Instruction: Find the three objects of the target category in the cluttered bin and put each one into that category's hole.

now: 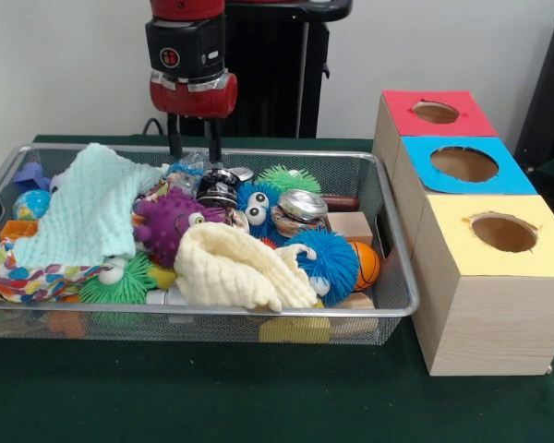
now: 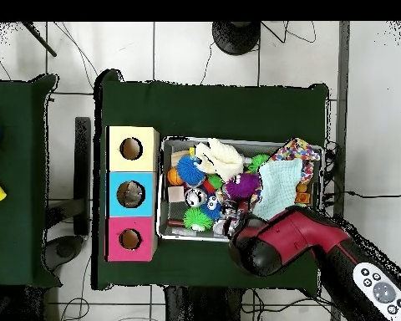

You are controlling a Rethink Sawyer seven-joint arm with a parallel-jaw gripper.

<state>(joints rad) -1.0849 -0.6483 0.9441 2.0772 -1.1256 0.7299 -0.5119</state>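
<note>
The wire-mesh bin (image 1: 399, 305) holds a heap of toys and cloths; it also shows in the overhead view (image 2: 163, 188). My gripper (image 1: 194, 152) hangs over the bin's far side, left of centre, with its fingers (image 1: 175, 138) apart. A crinkled clear plastic bottle (image 1: 186, 171) glints just below and between the fingertips; I cannot tell whether they touch it. Other clear bottles are hidden under the clutter. In the overhead view the red arm head (image 2: 258, 242) covers the gripper. Three boxes with holes stand beside the bin: red (image 1: 436, 113), blue (image 1: 463, 164) and yellow (image 1: 503, 233).
A mint cloth (image 1: 83, 208) and a cream cloth (image 1: 235, 268) cover much of the heap. A silver can (image 1: 300, 208), a dark can (image 1: 220, 187), a purple spiky ball (image 1: 171, 221), blue fuzzy balls (image 1: 328, 258) and a small basketball (image 1: 367, 265) lie around them.
</note>
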